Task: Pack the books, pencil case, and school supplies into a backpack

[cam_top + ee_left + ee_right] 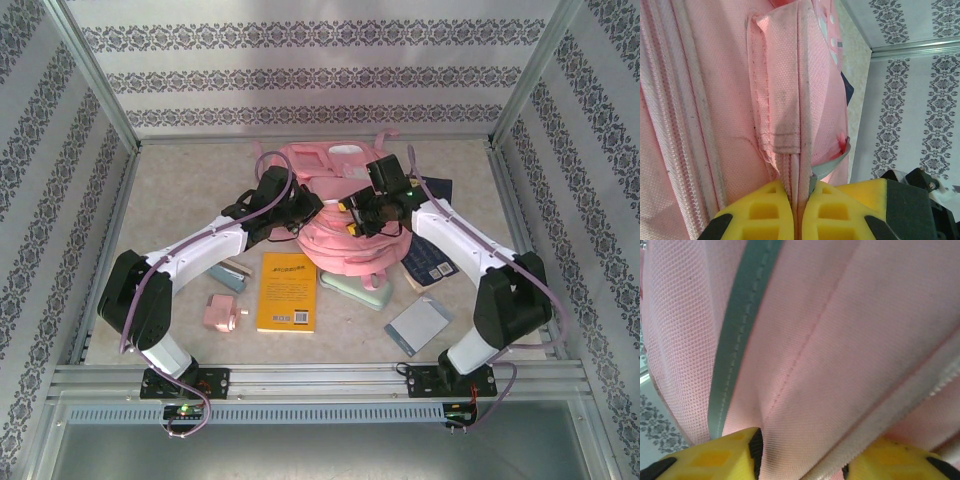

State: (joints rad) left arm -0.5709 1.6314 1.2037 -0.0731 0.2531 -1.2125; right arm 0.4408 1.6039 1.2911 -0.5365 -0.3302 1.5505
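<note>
Backpack (345,255) mid-desk | left hand (796,212) clenched on zipper seam (795,170) | right hand (802,455) closing on fabric fold (805,390) | likely pulling apart to open it for packing

Pink backpack (340,240), yellow-orange book (287,291), mint-green pencil case (360,291), pale speckled worktop (190,190); white walls (300,60) banded with dark floral stripes.

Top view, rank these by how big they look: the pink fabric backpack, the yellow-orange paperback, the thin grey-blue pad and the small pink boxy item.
Largest to smallest:
pink fabric backpack
yellow-orange paperback
thin grey-blue pad
small pink boxy item
</note>
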